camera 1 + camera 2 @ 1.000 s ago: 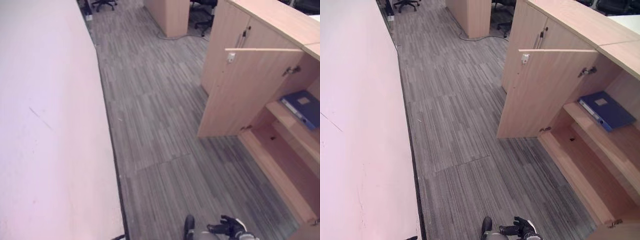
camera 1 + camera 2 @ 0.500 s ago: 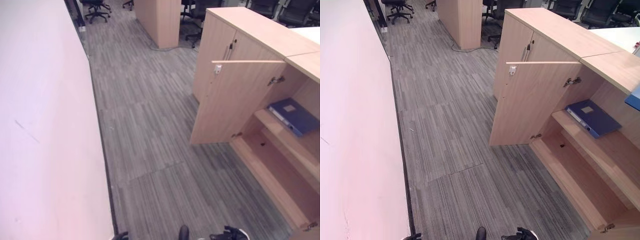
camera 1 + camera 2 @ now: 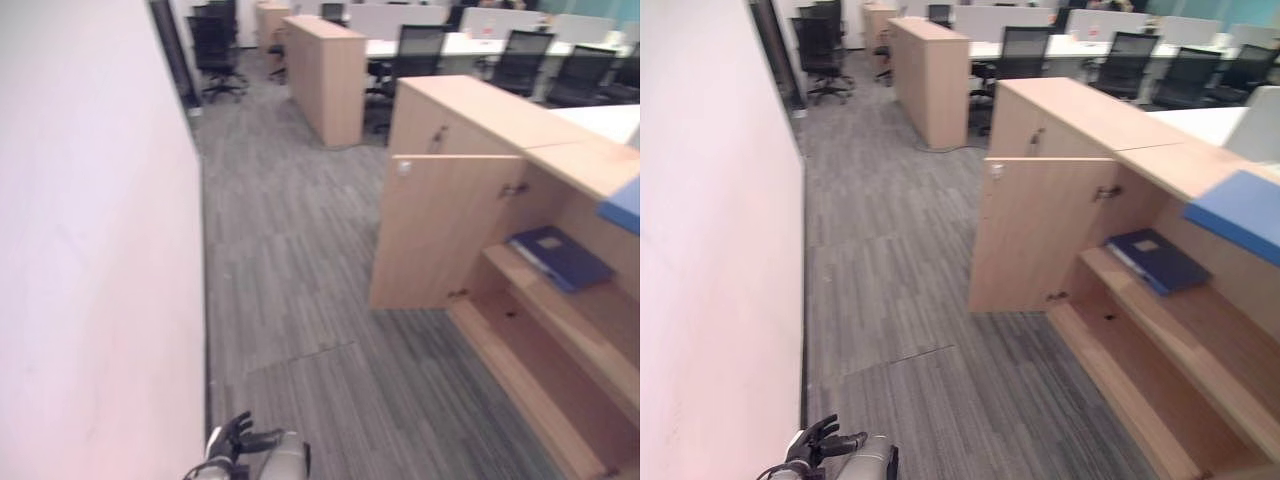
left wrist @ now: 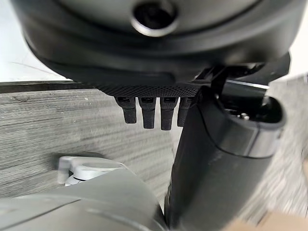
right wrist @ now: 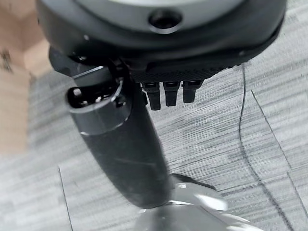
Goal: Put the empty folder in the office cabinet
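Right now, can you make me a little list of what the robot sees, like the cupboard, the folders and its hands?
cabinet: light wood office cabinet, on the robot's right
door: cabinet door swung open
on the shelf: dark blue folder lying flat inside
on top: lighter blue folder on the cabinet's top
left hand: left hand low by the pink wall, fingers relaxed, holding nothing
right hand: right hand above the grey carpet, holding nothing
farther off: black office chairs at desks

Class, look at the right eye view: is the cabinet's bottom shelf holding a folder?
No: the blue folder lies on the upper shelf of the open cabinet, and the bottom shelf is bare.
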